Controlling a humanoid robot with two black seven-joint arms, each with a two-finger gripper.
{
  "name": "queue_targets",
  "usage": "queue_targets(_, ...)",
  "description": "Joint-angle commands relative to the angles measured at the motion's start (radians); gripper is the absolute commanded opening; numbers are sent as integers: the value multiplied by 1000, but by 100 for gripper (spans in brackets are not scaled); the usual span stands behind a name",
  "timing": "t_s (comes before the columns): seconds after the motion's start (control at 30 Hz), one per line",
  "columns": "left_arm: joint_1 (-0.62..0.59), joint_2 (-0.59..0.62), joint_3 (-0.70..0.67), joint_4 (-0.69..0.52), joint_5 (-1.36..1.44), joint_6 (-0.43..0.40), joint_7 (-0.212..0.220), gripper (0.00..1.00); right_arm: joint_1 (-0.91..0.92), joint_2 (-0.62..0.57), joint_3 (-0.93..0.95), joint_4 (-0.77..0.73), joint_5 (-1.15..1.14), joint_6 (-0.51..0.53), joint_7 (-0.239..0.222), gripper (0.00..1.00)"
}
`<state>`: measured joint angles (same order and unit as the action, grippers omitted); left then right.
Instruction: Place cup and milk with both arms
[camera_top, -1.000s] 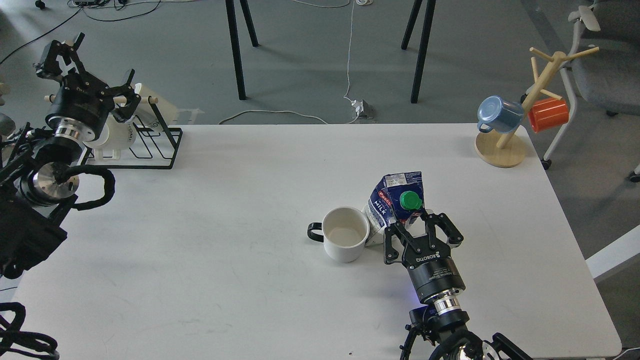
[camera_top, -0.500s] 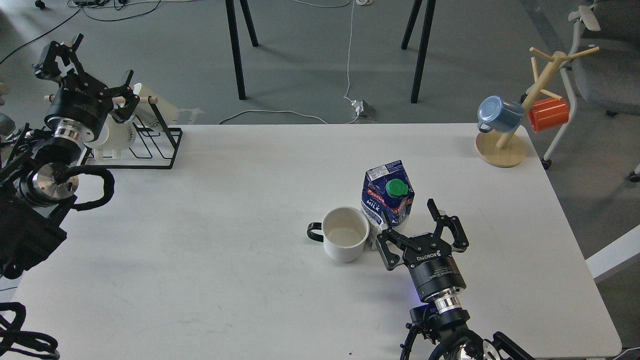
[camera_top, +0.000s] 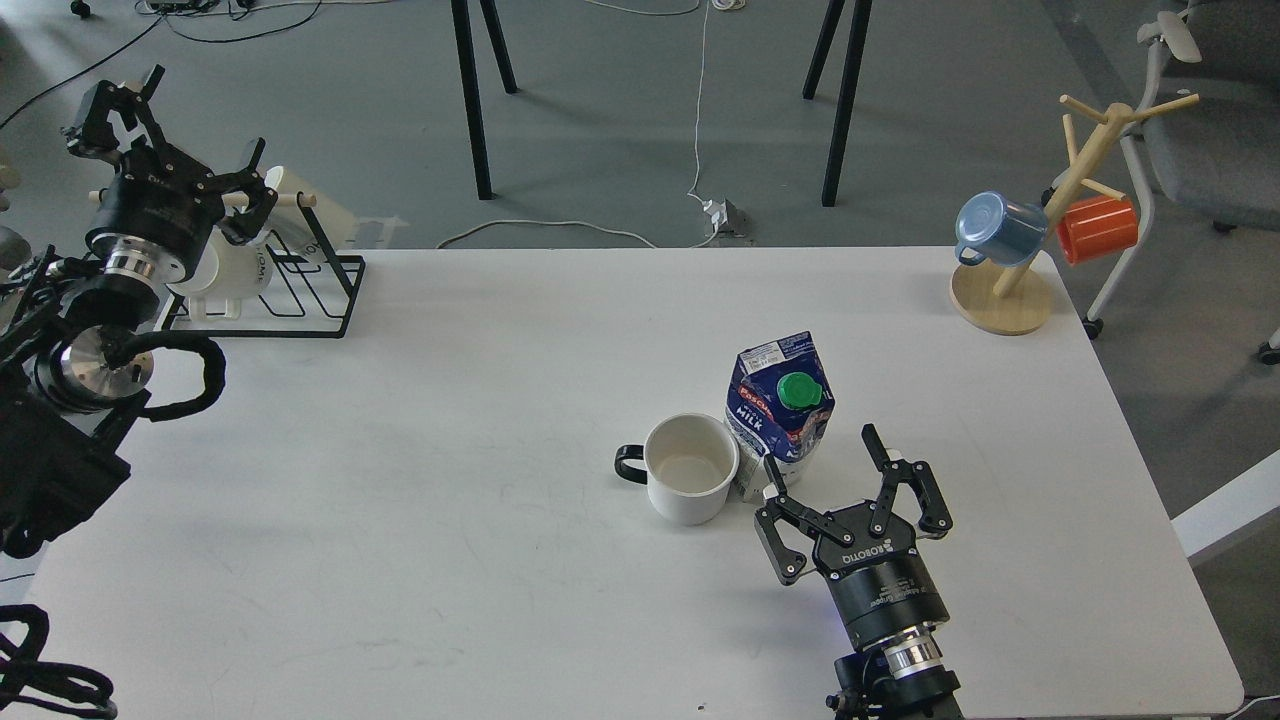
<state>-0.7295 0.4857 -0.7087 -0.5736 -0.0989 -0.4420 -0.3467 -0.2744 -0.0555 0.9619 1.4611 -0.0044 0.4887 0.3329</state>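
Note:
The white cup (camera_top: 688, 482) with a black loop handle on its left stands upright on the white table (camera_top: 450, 420), right of the middle. The blue and white milk carton (camera_top: 780, 408) with a green cap stands upright just to its right, touching or nearly touching it. My right gripper (camera_top: 822, 450) is open and empty, just in front of and to the right of the carton, apart from it. My left gripper (camera_top: 190, 125) is open and empty at the far left, above the black wire rack.
A black wire rack (camera_top: 290, 285) with cream "HOME" mugs (camera_top: 235, 275) stands at the back left corner. A wooden mug tree (camera_top: 1040, 215) holding a blue mug (camera_top: 995, 228) and an orange mug (camera_top: 1097, 228) stands at the back right corner.
My right gripper has opened, let go of the milk carton and drawn back toward me. The carton went from tilted to upright. The left arm has barely moved.

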Motion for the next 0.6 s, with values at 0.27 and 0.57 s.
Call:
queue_targets(0.27,5,5,2,0,1,12,-3,99,-28,-288,328,202,-29,0,-3,99)
queue_targets(0.57,5,-9,-11,26,-4,3,3,99,323,-297,477,18,-28,0,-21,99)
